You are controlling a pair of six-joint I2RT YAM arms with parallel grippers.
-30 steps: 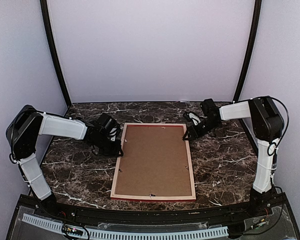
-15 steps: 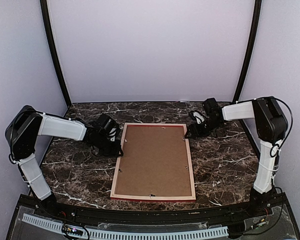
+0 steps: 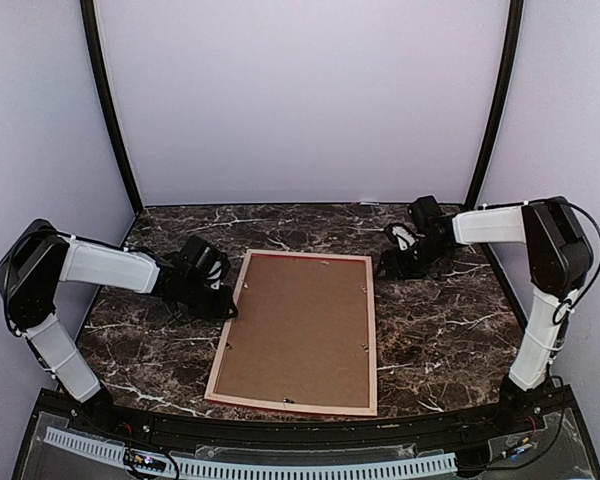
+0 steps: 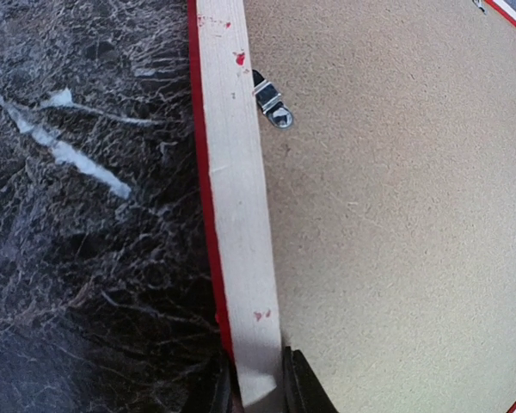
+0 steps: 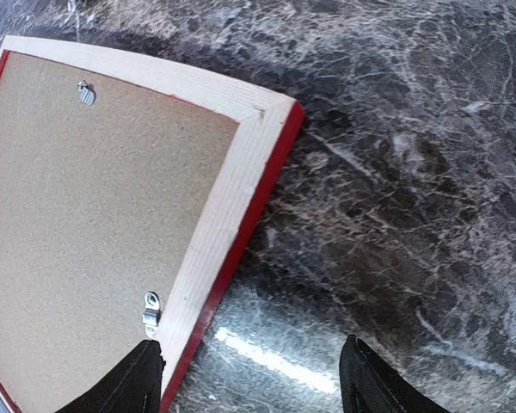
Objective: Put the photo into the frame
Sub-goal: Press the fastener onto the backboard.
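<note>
Frame [image 3: 290, 404] position: face down on the marble table [image 3: 430, 330], pale rear wood upward, with the brown backing board [image 3: 300, 325] seated inside the rails. It lay slightly skewed, the near end swung toward the left arm.

Left gripper [image 3: 223, 300] state: clamped on the frame's left rail. The wrist view showed one finger [image 4: 303, 387] on the board side and the other on the red outer edge. This pinch probably served to steady or steer the frame by its left edge.

Right gripper [image 3: 392, 265] state: jaws spread wide with nothing between them, hovering over bare marble just off the frame's far right corner.

Small metal turn clips [image 4: 273, 107] sat along the rails, their tabs reaching over the board edge — apparently the retainers that hold the board in.

Photo position: not visible in any view. Whether it lay beneath the backing board could not be determined.

Clearance: marble lay open on the right of the frame and behind its far rail. The near rail ran close to the table's front edge — little room remained there for sliding.
</note>
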